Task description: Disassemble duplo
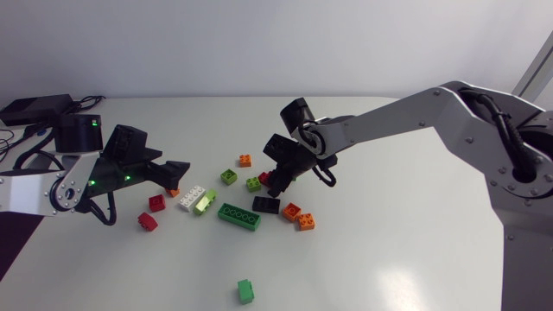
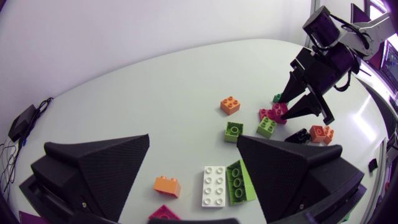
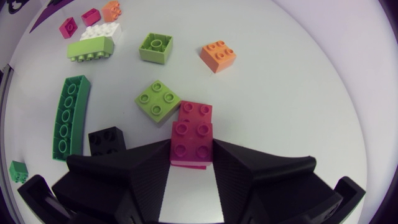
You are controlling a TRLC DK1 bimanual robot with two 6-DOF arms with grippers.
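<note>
While both arms hang over the table, head view first: left gripper [image 1: 175, 170] has jaws apart, holding nothing, with an orange brick [image 1: 173, 192] just under the tips. Right gripper [image 1: 276, 180] is clamped on a magenta brick [image 1: 264, 178]. A lime brick [image 1: 253, 183] is just beside its tips and a black brick [image 1: 266, 205] is near them.

Left wrist view: left gripper [image 2: 193, 148] fingers are spread wide. On the table between them lie the orange brick [image 2: 166, 185] and a white brick [image 2: 215, 185], which touches a light-green slab [image 2: 239, 181]. Well ahead, the right gripper [image 2: 284, 108] pinches the magenta brick [image 2: 273, 114].

Right wrist view: right gripper [image 3: 191, 155] fingers press both sides of the magenta brick [image 3: 191, 140]. A red brick [image 3: 196, 112] touches it just ahead of the tips. The lime brick [image 3: 158, 99] sits beside the red one, and the black brick [image 3: 106, 140] is beside one finger.
</note>
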